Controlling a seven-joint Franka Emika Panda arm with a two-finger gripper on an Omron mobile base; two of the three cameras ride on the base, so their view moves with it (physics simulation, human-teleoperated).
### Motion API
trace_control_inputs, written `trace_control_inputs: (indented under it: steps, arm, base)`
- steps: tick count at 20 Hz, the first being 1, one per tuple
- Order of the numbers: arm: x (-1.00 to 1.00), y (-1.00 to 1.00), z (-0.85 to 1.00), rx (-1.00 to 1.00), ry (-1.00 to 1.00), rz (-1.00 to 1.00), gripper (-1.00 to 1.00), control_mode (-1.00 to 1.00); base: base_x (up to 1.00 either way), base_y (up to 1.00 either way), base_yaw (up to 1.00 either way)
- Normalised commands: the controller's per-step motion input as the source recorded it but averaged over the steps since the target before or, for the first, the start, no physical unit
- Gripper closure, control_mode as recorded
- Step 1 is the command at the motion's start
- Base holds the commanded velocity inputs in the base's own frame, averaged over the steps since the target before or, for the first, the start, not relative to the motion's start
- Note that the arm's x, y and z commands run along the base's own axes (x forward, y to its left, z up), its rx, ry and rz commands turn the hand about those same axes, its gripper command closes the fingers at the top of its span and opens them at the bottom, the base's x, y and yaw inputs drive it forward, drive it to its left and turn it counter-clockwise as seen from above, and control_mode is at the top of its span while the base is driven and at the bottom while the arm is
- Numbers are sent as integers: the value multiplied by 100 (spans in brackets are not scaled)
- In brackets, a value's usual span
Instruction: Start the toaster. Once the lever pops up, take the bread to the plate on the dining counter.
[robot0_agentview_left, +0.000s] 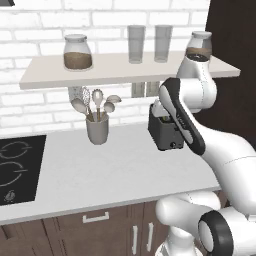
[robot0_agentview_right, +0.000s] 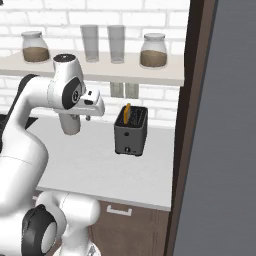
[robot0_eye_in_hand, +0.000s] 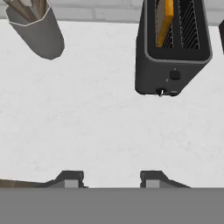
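Observation:
The dark grey toaster (robot0_eye_in_hand: 173, 57) stands on the pale worktop near the brick wall, also seen in the right base view (robot0_agentview_right: 131, 131) and half behind my arm in the left base view (robot0_agentview_left: 161, 132). A tan slice of bread (robot0_eye_in_hand: 164, 22) stands upright in its left slot, its top poking out (robot0_agentview_right: 127, 113). A small knob (robot0_eye_in_hand: 160, 92) sits low on the toaster's front. My gripper (robot0_eye_in_hand: 111, 178) hovers above the counter, short of the toaster's front, open with nothing between its fingers. The plate and the dining counter are out of view.
A grey utensil cup (robot0_agentview_left: 97, 129) with spoons stands left of the toaster. A black cooktop (robot0_agentview_left: 17, 170) lies at the far left. A shelf (robot0_agentview_left: 125, 70) with jars and glasses hangs overhead. A tall dark panel (robot0_agentview_right: 220, 125) closes the right side.

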Motion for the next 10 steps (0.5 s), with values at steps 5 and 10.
trace_control_inputs:
  steps: [5,10]
  arm:
    - [-24,-9,0,0,0,0,-100,-100]
    - [-19,-19,-22,-4,-4,-1,-100,-100]
  base:
    - [0,0,0]
    - [0,0,0]
